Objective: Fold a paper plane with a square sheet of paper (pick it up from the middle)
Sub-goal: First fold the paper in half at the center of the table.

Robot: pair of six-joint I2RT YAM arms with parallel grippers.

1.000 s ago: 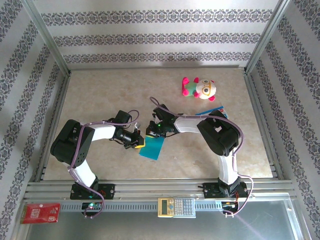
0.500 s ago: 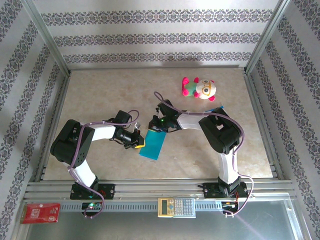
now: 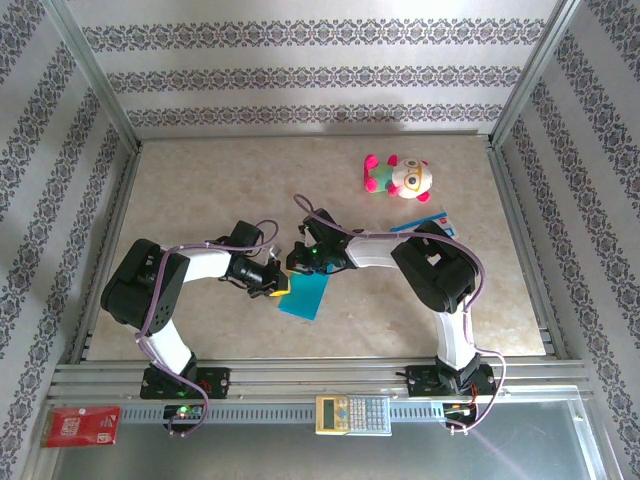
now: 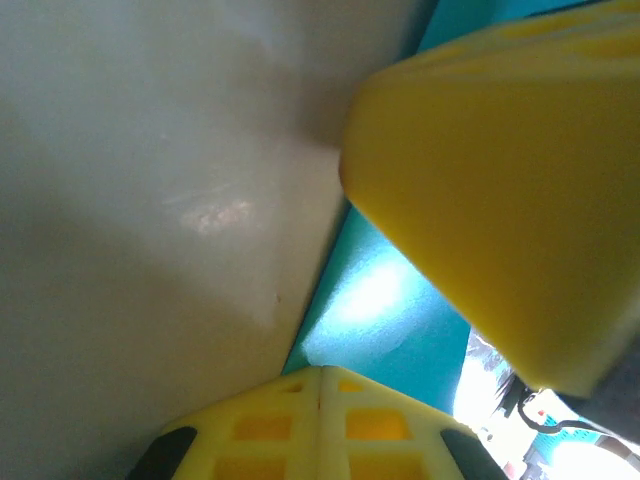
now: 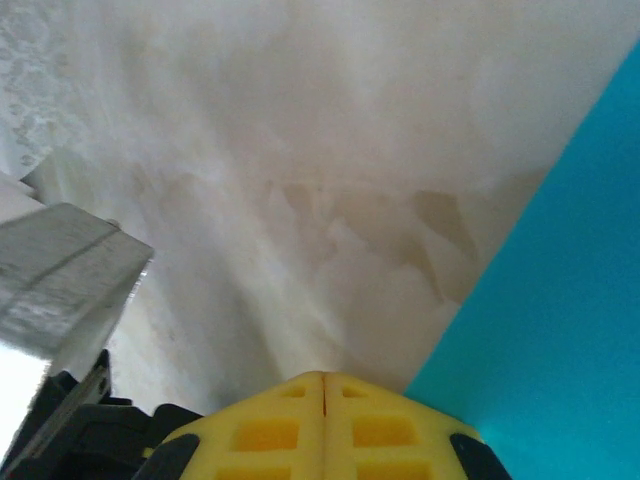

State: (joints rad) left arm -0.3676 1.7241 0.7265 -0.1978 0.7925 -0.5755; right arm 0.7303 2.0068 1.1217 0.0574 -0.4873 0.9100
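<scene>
Two grippers crowd sheet of paper (image 3: 306,298), flat mid-surface (image 3: 200,190), part-folded. Left gripper (image 3: 277,284) at its left edge, fingers (image 4: 500,180) nearly shut, probably steadying the fold. Right gripper (image 3: 302,262) at far end, probably creasing; fingers shut.

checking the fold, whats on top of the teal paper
On the teal paper: left gripper at its left edge, right gripper at its far end; paper beneath them hidden.

I am working over my beige marbled table (image 3: 200,190) | striped floral wallpaper (image 3: 320,75) is closing in behind the table and at both its sides | an aluminium rail (image 3: 300,382) is running along its near edge | soft light is glaring off its top
</scene>
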